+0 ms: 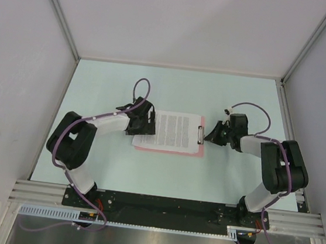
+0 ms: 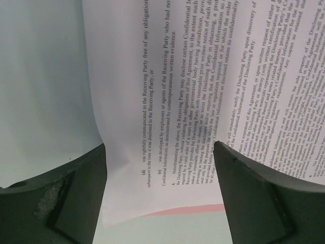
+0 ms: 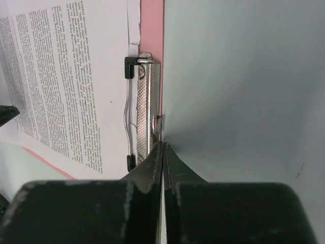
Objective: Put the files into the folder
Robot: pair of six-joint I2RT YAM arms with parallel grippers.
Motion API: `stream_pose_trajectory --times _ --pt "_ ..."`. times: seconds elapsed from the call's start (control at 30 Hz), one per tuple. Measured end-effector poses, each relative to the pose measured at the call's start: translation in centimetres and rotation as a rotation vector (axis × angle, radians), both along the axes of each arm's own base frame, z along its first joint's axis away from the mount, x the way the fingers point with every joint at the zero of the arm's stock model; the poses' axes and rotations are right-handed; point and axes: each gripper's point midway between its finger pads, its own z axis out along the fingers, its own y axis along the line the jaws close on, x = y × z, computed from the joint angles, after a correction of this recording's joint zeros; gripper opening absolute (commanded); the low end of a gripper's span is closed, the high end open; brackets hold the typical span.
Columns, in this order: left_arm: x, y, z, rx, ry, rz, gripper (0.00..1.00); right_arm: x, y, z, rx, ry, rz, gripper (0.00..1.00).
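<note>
Files (image 1: 174,130) sit mid-frame on the pink folder (image 1: 170,151), slightly skewed. My left gripper (image 1: 142,121) is spread wide around their left edge, I'd guess to square them up. My right gripper (image 1: 211,136) is clenched on nothing, tips against the clip (image 1: 200,135), probably to lever it open.

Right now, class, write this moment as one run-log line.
files: on folder, askew | left gripper: open, straddling a sheet edge | right gripper: shut, tips at clip
</note>
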Motion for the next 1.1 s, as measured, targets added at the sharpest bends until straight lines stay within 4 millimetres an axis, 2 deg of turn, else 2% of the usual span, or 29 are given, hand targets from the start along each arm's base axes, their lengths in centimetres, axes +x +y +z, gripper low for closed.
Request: stream_pose_trajectory --times 0.13,0.17,0.2,0.27,0.3,0.4,0.5,0.6,0.7,0.93,1.1 --pt "-0.3 -0.7 0.1 0.003 -0.001 -0.028 0.91 0.0 -0.1 0.1 -0.003 0.001 -0.005 0.00" --pt "-0.4 -0.9 0.1 0.004 0.000 -0.034 0.92 -0.1 -0.1 0.1 -0.015 0.004 -0.008 0.04" --pt "-0.5 -1.0 0.1 0.002 0.000 -0.038 0.92 -0.2 -0.3 0.1 -0.039 0.010 -0.014 0.19" --pt "-0.6 -1.3 0.1 -0.005 0.002 -0.047 0.94 -0.4 -0.5 0.2 -0.100 0.020 -0.028 0.33" --pt "-0.6 -1.3 0.1 -0.005 0.003 -0.048 0.98 -0.3 -0.7 0.4 -0.128 0.017 -0.035 0.43" --pt "-0.9 -1.7 0.3 -0.023 0.003 -0.056 0.99 -0.6 -1.0 0.9 -0.234 0.031 -0.055 0.56" --pt "-2.1 -1.1 0.4 -0.009 0.012 -0.054 1.00 -0.7 -0.8 1.4 -0.310 0.027 -0.057 0.63" --pt "-3.1 0.0 1.1 0.019 0.015 -0.043 1.00 -0.8 -0.4 1.5 -0.350 0.023 -0.051 0.66" --pt "-2.9 0.3 2.2 0.022 -0.015 -0.031 1.00 -0.8 0.1 0.9 -0.390 0.027 -0.037 0.66" --pt "-2.1 1.2 2.9 0.037 -0.030 0.008 1.00 1.1 1.0 0.4 -0.468 -0.026 -0.029 0.59" --pt "-1.0 1.0 2.6 0.041 -0.025 0.021 0.99 1.7 0.9 0.3 -0.508 -0.047 -0.039 0.49"
